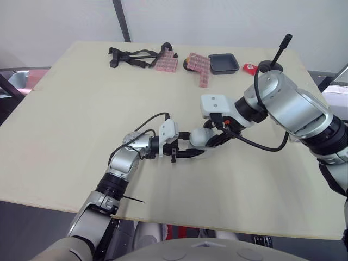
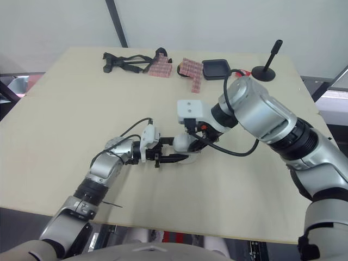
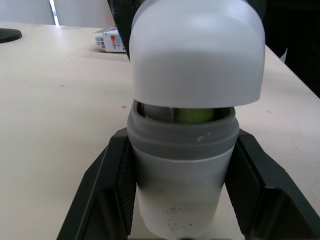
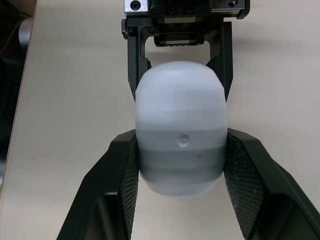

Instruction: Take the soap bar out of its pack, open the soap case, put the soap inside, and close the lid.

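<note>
Soap case (image 3: 182,165) lies lengthwise between both arms; left gripper (image 3: 182,136) clamps its base, right gripper (image 4: 182,141) clamps the ajar lid (image 3: 197,50) over green soap (image 3: 192,115)

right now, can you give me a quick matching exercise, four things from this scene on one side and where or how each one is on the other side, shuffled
Things
1. soap case lid
2. soap
3. black tray
4. left claw

Places and states
A. near the far edge of the table
B. shut on the soap case below its grey rim
C. green, showing inside through the gap
D. ajar above the grey rim

Pairs: 1-D, 2-C, 3-A, 4-B
</note>
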{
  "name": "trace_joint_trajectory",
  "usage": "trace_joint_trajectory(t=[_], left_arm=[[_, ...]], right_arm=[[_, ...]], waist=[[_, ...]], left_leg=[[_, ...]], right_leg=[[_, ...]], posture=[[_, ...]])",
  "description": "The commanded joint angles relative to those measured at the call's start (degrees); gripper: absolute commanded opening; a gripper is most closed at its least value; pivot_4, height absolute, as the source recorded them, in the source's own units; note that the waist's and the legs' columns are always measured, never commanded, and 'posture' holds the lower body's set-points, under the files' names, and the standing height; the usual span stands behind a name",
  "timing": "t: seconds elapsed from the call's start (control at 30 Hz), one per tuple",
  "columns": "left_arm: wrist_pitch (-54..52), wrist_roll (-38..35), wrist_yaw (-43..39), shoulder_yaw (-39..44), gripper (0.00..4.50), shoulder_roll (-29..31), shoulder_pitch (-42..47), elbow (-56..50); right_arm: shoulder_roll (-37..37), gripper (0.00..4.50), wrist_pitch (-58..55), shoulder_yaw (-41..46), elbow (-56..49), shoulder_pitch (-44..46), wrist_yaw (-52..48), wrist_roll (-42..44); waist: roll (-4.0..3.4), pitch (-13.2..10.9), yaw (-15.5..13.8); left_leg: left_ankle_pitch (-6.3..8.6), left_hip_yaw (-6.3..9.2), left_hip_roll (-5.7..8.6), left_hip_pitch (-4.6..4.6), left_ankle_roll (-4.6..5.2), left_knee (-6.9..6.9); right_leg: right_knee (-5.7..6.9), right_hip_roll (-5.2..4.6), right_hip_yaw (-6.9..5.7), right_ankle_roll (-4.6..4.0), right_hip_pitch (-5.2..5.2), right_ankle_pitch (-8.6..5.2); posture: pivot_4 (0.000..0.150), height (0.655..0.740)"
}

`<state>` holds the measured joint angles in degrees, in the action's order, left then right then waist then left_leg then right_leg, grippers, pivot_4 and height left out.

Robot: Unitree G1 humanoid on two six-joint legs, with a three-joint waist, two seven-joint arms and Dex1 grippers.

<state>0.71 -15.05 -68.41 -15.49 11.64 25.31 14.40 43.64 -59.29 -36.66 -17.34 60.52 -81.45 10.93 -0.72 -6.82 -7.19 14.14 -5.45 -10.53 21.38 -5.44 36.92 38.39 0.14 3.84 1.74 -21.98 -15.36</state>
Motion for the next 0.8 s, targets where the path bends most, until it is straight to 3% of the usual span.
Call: trace_joint_trajectory(t=[0.03, 0.8], left_arm=[[0.84, -0.55, 0.25, 0.39, 1.92, 0.11, 0.19, -1.51], [0.69, -0.69, 0.61, 0.26, 1.92, 0.41, -0.06, -1.72]], right_arm=[[0.83, 1.94, -0.61, -1.56, -1.12, 0.16, -0.49, 0.68], [-1.12, 1.94, 0.87, -4.10, 1.64, -0.79, 1.41, -0.93]], waist=[[0.00, 0.00, -0.01], [0.09, 0.19, 0.37]], left_leg=[[0.00, 0.00, 0.00, 0.00, 0.00, 0.00], [-0.04, -0.03, 0.00, -0.08, -0.07, 0.00]], right_leg=[[0.01, 0.00, 0.00, 0.00, 0.00, 0.00], [0.06, 0.00, 0.06, 0.00, 0.03, 0.00]], posture=[[0.150, 0.7400], [0.150, 0.7400]])
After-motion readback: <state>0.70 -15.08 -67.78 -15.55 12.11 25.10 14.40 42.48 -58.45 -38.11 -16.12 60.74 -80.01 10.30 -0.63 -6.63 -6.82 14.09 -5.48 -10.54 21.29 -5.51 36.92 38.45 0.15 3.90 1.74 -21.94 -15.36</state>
